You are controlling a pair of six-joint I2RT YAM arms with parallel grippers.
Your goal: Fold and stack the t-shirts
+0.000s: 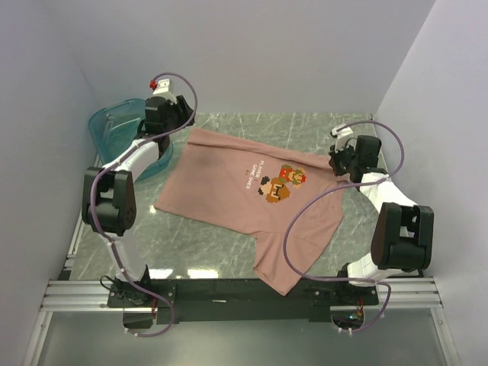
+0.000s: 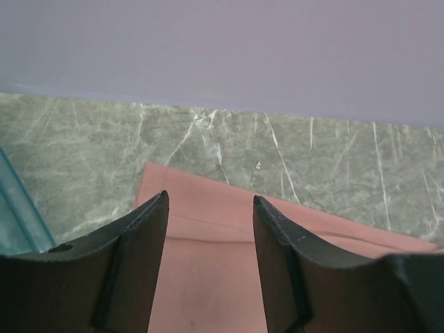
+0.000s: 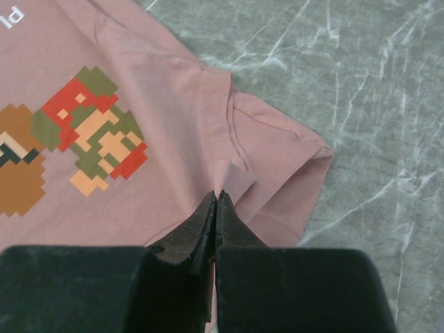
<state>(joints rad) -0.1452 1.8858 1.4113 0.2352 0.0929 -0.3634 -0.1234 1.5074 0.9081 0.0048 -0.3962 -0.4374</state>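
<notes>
I'm at the grasping step before the first fold: the t-shirt [image 1: 236,198] lies spread graphic-up on the desk [image 1: 191,244], my right gripper [image 3: 217,198] is clenched on cloth at its far-right sleeve, and my left gripper [image 2: 210,199] hangs released over the far-left hem corner, which I judge needs pinching next.

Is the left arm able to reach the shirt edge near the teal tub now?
Probably yes: the left gripper hangs open over the t-shirt edge, with nothing between them.
</notes>
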